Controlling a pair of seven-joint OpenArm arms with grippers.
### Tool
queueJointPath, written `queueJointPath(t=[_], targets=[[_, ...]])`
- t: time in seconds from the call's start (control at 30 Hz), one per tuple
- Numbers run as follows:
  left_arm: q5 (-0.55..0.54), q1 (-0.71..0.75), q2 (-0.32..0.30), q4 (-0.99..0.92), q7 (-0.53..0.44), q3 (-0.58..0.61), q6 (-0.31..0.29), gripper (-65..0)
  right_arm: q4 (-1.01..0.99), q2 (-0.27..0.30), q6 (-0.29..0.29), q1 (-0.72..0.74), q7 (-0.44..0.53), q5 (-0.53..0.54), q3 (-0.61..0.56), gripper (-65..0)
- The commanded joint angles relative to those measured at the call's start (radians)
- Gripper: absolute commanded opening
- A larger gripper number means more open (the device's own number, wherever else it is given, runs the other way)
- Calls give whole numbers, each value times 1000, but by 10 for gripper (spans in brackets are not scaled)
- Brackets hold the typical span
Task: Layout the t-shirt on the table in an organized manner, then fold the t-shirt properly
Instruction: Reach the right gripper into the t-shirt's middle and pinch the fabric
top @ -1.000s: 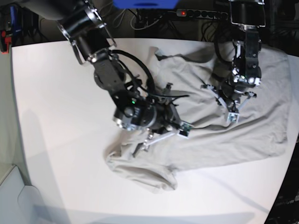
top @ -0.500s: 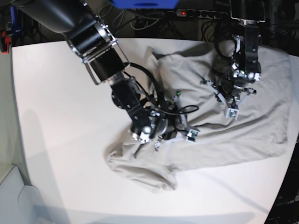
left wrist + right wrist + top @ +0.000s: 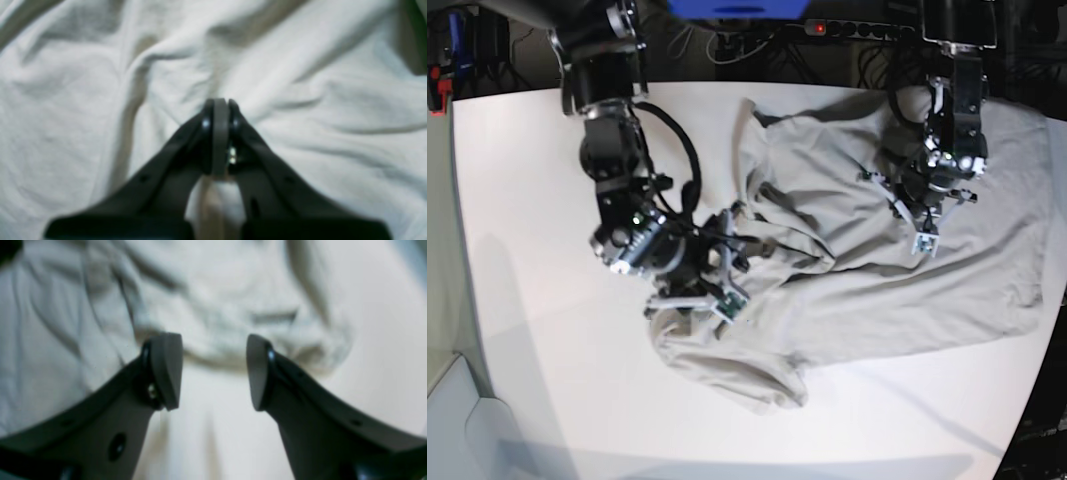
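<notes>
The right claw [image 3: 214, 371] stands with its jaws apart and nothing between them. In its wrist view the two dark pads frame bare white bench [image 3: 367, 340], with a rumpled edge of the t-shirt [image 3: 217, 306] lying just beyond the tips. In the base view this claw [image 3: 695, 300] is held well above the left part of the shirt, its arm running down from the upper left of the bench and bending at the wrist so that the claw points toward the cloth.

The left claw [image 3: 218, 113] has its jaws pressed together. In its wrist view the tips sit against a raised crease of the fabric, and whether any cloth is pinched between them cannot be told. In the base view this claw [image 3: 924, 228] hangs nearly straight down from an arm that enters at the top right, over the upper right part of the shirt.

The t-shirt [image 3: 897, 280] lies spread but wrinkled across the right half of the bench [image 3: 537, 300], with folds bunched between the two claws and a sleeve curled at the near-left corner.
</notes>
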Motion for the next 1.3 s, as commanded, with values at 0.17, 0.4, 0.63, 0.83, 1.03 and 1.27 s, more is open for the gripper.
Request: queueJointPath(t=[0.17,0.4,0.63,0.83,1.03,1.27], targets=[[11,-26,-8,1,11,-1,2,-649,-46,-3,-2,-83,132,13,51,-336],[13,-27,-4,1,13,-1,2,-649,-118,-8,-2,-89,161,16,53,-336],[8,-26,-1,1,13,-1,2,-649,-118,-15,-2,-90,161,17,50,-336],[6,-30,-1,1,13,-1,2,-649,-119,-43,-2,-92,161,17,48,-336],[10,-32,-1,4,14,-1,2,-649,-119,-78,-2,-109,180,13,47,-336],[8,-32,-1,2,14,-1,2,-649,-211,-80,-2,-100,235,16,47,-344]])
